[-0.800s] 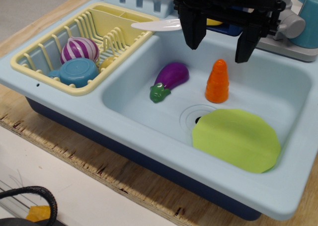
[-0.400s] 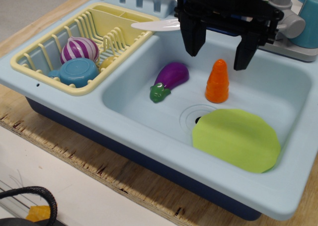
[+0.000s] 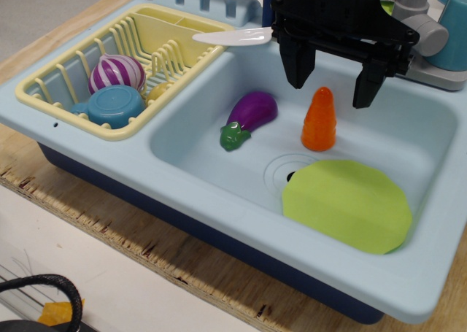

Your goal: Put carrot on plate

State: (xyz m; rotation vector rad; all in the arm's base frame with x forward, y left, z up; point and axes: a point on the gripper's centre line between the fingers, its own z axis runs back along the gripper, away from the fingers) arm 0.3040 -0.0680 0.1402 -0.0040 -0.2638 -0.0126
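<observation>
We see our black claw [image 3: 333, 84] spread wide and released, hovering with the small ridged orange plastic carrot [image 3: 319, 120] standing upright just below and between its fingers. Further below, nearer the camera, lies the flat lime-green round plastic plate [image 3: 346, 204], beside the carrot.

No text, label, brand, number or sign can be read anywhere in the view. The carrot [image 3: 319, 120], the plate [image 3: 346, 205], the sink [image 3: 219, 193], the dish rack [image 3: 66, 106] and the black gripper [image 3: 333, 83] all show plain, unmarked surfaces.
</observation>
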